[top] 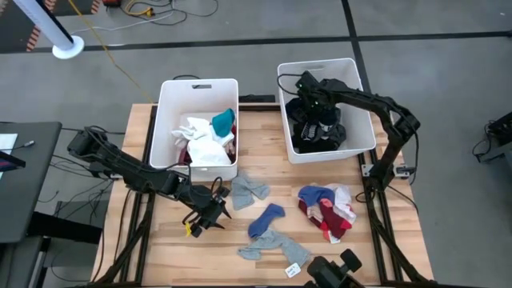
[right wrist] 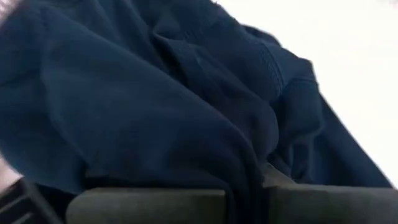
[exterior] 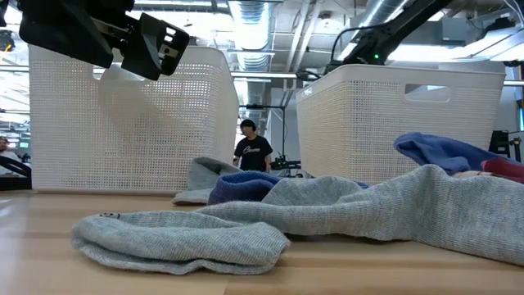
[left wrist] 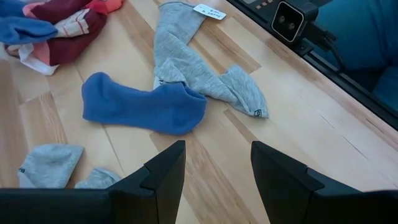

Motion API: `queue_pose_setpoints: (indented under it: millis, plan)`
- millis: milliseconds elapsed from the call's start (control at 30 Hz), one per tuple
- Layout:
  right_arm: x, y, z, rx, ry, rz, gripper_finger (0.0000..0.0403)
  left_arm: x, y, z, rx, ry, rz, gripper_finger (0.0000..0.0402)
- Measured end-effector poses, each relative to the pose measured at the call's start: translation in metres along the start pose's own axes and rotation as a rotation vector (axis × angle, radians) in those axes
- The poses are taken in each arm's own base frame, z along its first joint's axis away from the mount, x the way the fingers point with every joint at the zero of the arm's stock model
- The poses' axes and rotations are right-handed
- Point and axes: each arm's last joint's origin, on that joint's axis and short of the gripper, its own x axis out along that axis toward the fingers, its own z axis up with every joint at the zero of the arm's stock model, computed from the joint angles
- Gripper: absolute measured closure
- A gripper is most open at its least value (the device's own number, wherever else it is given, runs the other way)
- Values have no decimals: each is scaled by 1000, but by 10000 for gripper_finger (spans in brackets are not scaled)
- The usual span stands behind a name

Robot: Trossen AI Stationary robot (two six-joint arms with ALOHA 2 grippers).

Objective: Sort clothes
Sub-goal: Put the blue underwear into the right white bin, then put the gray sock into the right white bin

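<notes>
High view shows my right pincer (top: 308,108) closed on a dark navy soft garment (right wrist: 155,106) inside the right white plastic bin (top: 364,136), probably to drop it there, while my left pincer (left wrist: 217,171) hangs open and empty over the wooden tabletop (top: 160,256) near the blue sock (left wrist: 143,106).

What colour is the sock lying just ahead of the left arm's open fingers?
Blue sock, lying across a grey sock; clearest in the left wrist view.

a pale wooden table (top: 160,256) carries two white bins (top: 198,128) (top: 325,108) along its far edge. nearer lie grey socks (top: 250,190) (top: 272,244), a blue sock (top: 266,219), and a mixed clothes heap (top: 326,210) on the right.
</notes>
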Motion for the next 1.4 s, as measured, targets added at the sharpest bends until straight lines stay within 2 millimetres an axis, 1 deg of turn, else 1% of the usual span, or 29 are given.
queue_pose_setpoints:
  millis: [67,167,300,433,567,700,833,1033,1100,1233,1300,1400]
  plan:
    - [5,1,-6,0,25,1,375,0,0,0,0,0,0,223]
    - [9,2,-12,-8,57,1,340,0,0,0,0,0,0,223]
    - [6,2,-13,-12,58,3,289,0,0,0,-10,-1,1,223]
    - [-12,1,-13,-6,5,10,240,0,0,0,-26,-1,1,223]
    - [-45,-3,-14,18,-105,16,212,0,0,0,-33,-2,1,223]
    - [-86,-8,-19,35,-250,35,206,0,0,1,-32,-8,6,223]
    - [-128,-9,-31,44,-389,69,208,0,1,1,-22,-10,30,223]
    - [-175,-9,-54,43,-535,130,215,0,2,5,-17,-51,44,223]
    - [-186,-8,-60,45,-569,152,216,0,3,6,-2,-58,46,223]
    - [-198,-2,-68,14,-604,190,222,0,3,8,7,-78,50,223]
    - [-200,2,-70,-1,-607,200,225,0,3,9,12,-85,53,223]
    - [-194,9,-68,-15,-581,164,231,0,3,10,22,-92,54,223]
